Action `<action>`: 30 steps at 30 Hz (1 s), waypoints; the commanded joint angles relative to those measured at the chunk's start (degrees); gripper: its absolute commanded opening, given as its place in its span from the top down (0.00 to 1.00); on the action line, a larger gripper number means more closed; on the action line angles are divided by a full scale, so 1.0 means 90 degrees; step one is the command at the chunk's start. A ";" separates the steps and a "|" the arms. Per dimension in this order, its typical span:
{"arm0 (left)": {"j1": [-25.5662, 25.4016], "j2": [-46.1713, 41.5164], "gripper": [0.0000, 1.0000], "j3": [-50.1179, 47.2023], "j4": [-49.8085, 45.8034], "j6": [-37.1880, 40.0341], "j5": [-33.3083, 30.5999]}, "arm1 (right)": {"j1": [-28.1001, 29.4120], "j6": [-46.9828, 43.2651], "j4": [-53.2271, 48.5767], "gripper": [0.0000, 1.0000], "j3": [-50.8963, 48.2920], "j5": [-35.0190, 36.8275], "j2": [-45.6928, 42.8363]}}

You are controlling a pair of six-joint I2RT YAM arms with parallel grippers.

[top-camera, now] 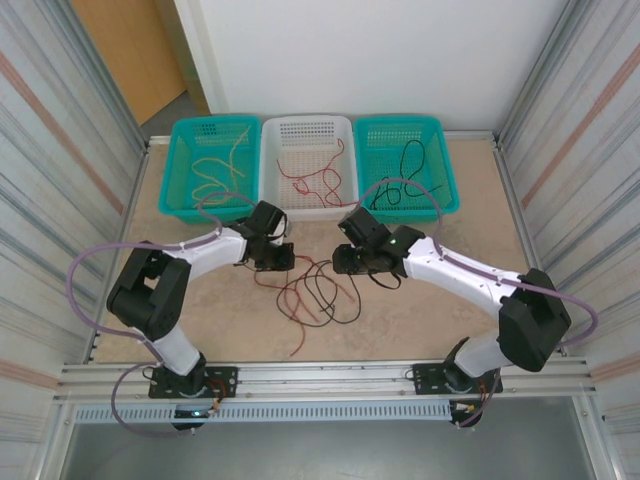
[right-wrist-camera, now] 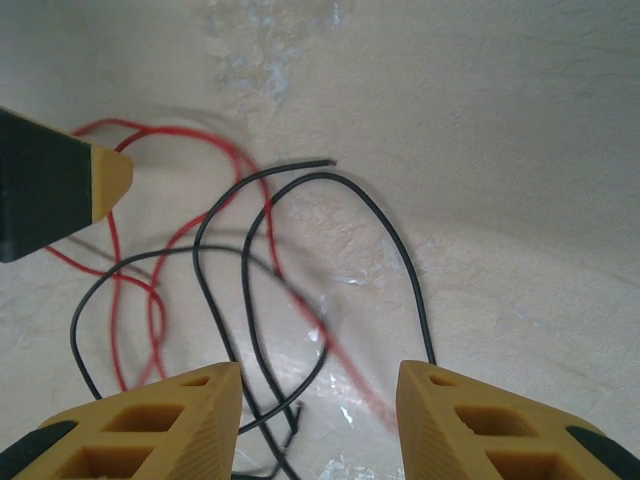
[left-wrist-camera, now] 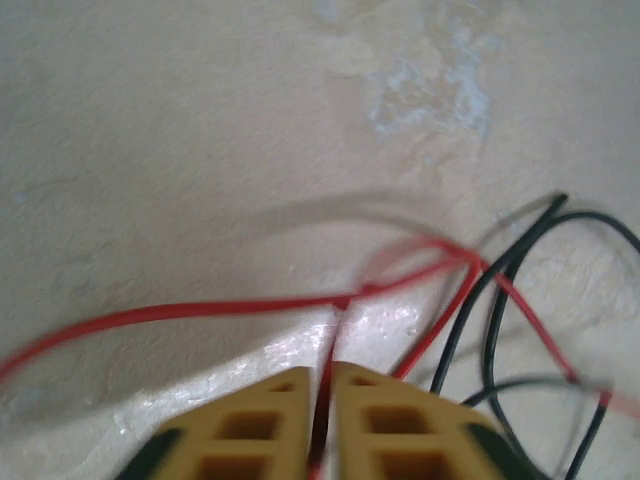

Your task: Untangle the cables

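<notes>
Baskets line the top of the overhead view: a teal basket [top-camera: 180, 170] at upper left holding tan cables [top-camera: 215, 165], a white basket [top-camera: 268, 165] in the middle with a loose red strand [top-camera: 315, 183], and a second teal basket [top-camera: 448, 165] at upper right with a black strand [top-camera: 405, 185]. Below them, at the centre of the beige table [top-camera: 420, 320], lies the tangle of cables [top-camera: 315, 290]. Its red and black loops cross one another, well apart from the baskets and between the two grippers.

In the overhead view the left gripper [top-camera: 283, 258] sits at the tangle's upper left edge. In its wrist view the yellow fingers [left-wrist-camera: 390, 420] are pressed almost together, pinching the red cable [left-wrist-camera: 200, 308]. That cable rises from the narrow slit between them and stretches, blurred, toward the left edge. The black cable [left-wrist-camera: 495, 300] curves just to the right.

The right gripper [right-wrist-camera: 320, 410] stands with its jaws wide apart and grips nothing. Black loops and a red strand lie on the table in the gap between its fingers, and a yellow fingertip of the left gripper pokes in at the left edge.
</notes>
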 commanded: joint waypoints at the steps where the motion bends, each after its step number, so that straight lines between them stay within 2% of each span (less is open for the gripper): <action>1: -0.0038 -0.0250 0.99 0.0143 -0.0062 0.0170 -0.0038 | 0.0025 0.0157 -0.0032 0.56 -0.0072 -0.0019 -0.0227; 6: -0.0249 -0.0793 1.00 0.0305 -0.0446 0.0373 -0.0300 | 0.0045 0.0162 0.0080 0.56 -0.0073 -0.0086 -0.0364; 11: -0.0881 -0.1872 1.00 0.0824 -0.1148 0.0660 -0.1073 | 0.0178 0.0070 0.0389 0.54 -0.0130 -0.0195 -0.0615; 13: -0.1167 -0.2229 1.00 0.1167 -0.1470 0.0849 -0.1239 | 0.0277 0.0017 0.0562 0.49 -0.0118 -0.0231 -0.0695; 16: -0.1422 -0.2518 1.00 0.1700 -0.1990 0.1068 -0.1129 | 0.0365 0.0000 0.0685 0.40 -0.0014 -0.0091 -0.0722; 21: -0.1606 -0.2974 1.00 0.2162 -0.2406 0.1172 -0.0939 | 0.0310 0.0078 0.0926 0.30 0.0213 -0.0143 -0.0575; 24: -0.1601 -0.3249 1.00 0.2321 -0.2475 0.1156 -0.1068 | 0.0319 0.0088 0.0928 0.30 0.0344 -0.0104 -0.0357; 30: -0.1570 -0.3747 1.00 0.2790 -0.2726 0.1272 -0.2139 | 0.0251 0.0257 0.0846 0.36 -0.0030 0.0037 -0.0301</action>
